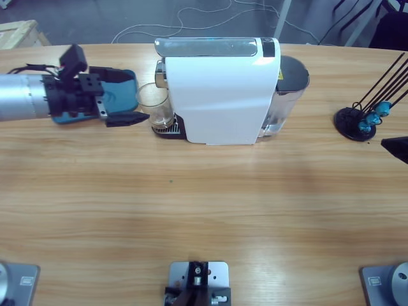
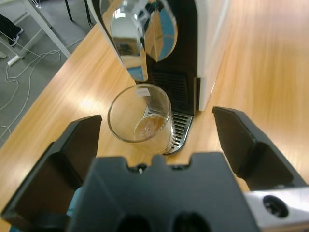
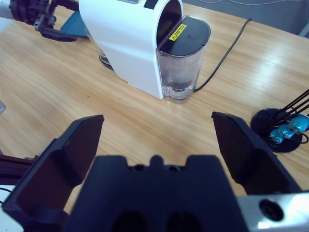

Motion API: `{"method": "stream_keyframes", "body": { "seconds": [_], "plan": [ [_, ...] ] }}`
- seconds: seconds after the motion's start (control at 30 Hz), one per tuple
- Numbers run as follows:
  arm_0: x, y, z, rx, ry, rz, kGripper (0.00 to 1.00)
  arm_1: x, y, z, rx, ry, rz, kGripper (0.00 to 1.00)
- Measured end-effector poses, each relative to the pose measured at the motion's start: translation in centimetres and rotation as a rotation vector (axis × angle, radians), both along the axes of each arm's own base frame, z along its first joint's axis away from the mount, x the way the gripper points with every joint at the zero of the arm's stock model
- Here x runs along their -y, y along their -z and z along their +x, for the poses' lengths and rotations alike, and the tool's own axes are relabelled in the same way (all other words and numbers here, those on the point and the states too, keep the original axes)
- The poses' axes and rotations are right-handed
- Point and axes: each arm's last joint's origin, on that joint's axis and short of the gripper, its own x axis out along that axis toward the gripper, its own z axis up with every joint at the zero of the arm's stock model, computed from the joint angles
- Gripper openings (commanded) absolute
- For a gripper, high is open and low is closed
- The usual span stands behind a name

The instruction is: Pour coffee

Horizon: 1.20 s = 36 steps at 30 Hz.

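1. My left gripper (image 2: 157,140) is spread wide, one jaw either side of the glass tumbler (image 2: 140,116) but not touching it yet. The glass sits on the drip tray (image 2: 179,129) right under the chrome spout (image 2: 135,36) of the white coffee machine (image 1: 220,89).
2. The coffee (image 2: 148,126) is just a thin brown layer at the bottom of the glass, so spilling is not the big worry. I'd say knocking is: if I close off-centre, one jaw shoves the glass sideways off the tray edge before the other catches it.
3. Glass is slick and round. Too light a squeeze and I reckon it slips when I lift.
4. The spout hangs close above the rim, so lifting straight up could clip it. Better to slide out first, I think.
5. My right gripper (image 3: 157,150) is wide open too, holding nothing, hanging over the right of the desk (image 1: 204,210), to the right of the machine's water tank (image 3: 183,63).
6. Surface is pale wood, smooth. There's a teal tray (image 1: 121,89) under my left arm and a black capsule stand (image 1: 366,115) far right.
7. The floor beyond is grey, with loose white cables (image 1: 191,19).
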Motion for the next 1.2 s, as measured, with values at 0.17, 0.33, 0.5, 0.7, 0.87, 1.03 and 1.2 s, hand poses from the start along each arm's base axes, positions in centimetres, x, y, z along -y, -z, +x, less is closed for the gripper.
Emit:
{"method": "stream_keyframes", "body": {
  "seconds": [0.17,0.33,0.5,0.7,0.87,1.03,1.2],
  "plan": [
    [0.5,1.1,1.1,0.002,0.001,-0.002,0.991,-0.2,0.4,0.2,-0.002,0.003,0.004,1.0],
    [0.9,1.4,2.0,0.017,0.0,-0.009,0.991,-0.4,0.8,0.4,-0.011,0.006,0.005,1.0],
    [1.3,1.9,2.7,0.014,-0.002,-0.01,0.991,-0.3,1.3,0.3,-0.024,0.01,-0.001,1.0],
    [1.6,2.6,3.4,0.0,-0.002,-0.005,0.991,-0.3,1.5,0.4,-0.029,0.015,0.006,1.0],
    [1.8,2.8,4.0,0.0,-0.004,-0.007,0.992,-0.4,1.8,0.4,-0.028,0.017,0.012,1.0],
    [1.9,3.1,4.1,-0.012,-0.005,-0.003,0.991,-0.5,1.7,0.5,-0.02,0.015,0.022,1.0],
    [1.9,3.3,4.2,-0.024,-0.01,-0.007,0.979,-0.5,1.9,0.4,-0.024,0.011,0.021,1.0]
  ]
}}
